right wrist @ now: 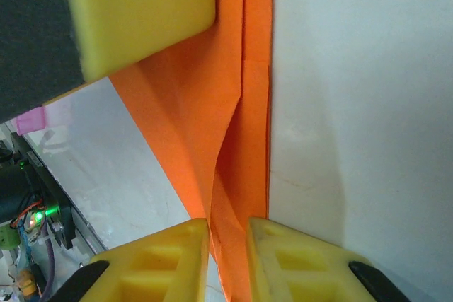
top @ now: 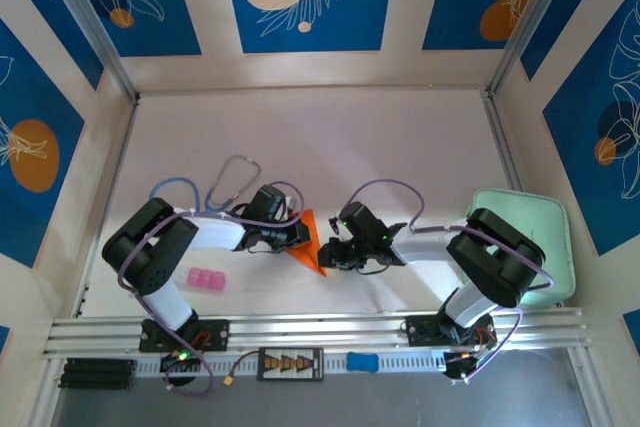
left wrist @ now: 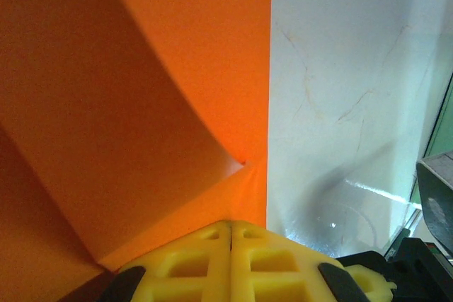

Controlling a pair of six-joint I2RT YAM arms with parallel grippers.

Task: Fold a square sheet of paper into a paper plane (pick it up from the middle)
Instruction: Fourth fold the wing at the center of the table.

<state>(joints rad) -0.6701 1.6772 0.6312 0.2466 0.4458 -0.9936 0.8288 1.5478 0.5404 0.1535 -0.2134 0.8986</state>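
- Top external view: the orange paper plane (top: 310,237) lies mid-table, half folded, between both arms.
- Left gripper (left wrist: 231,235) is pinched together at its 9 o'clock edge.
- Right gripper (right wrist: 228,235) is part open around its 6 o'clock tip; wing folds look left.

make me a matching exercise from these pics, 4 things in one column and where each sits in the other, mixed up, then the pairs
Things
1. orange paper
2. pink block
3. pale green tray
4. stethoscope

Places (top view)
A. far right of the table, behind the right arm
B. between the left gripper and the right gripper
C. near the left arm's base, on the table
D. on the table beyond the left arm

Pairs: 1-B, 2-C, 3-A, 4-D
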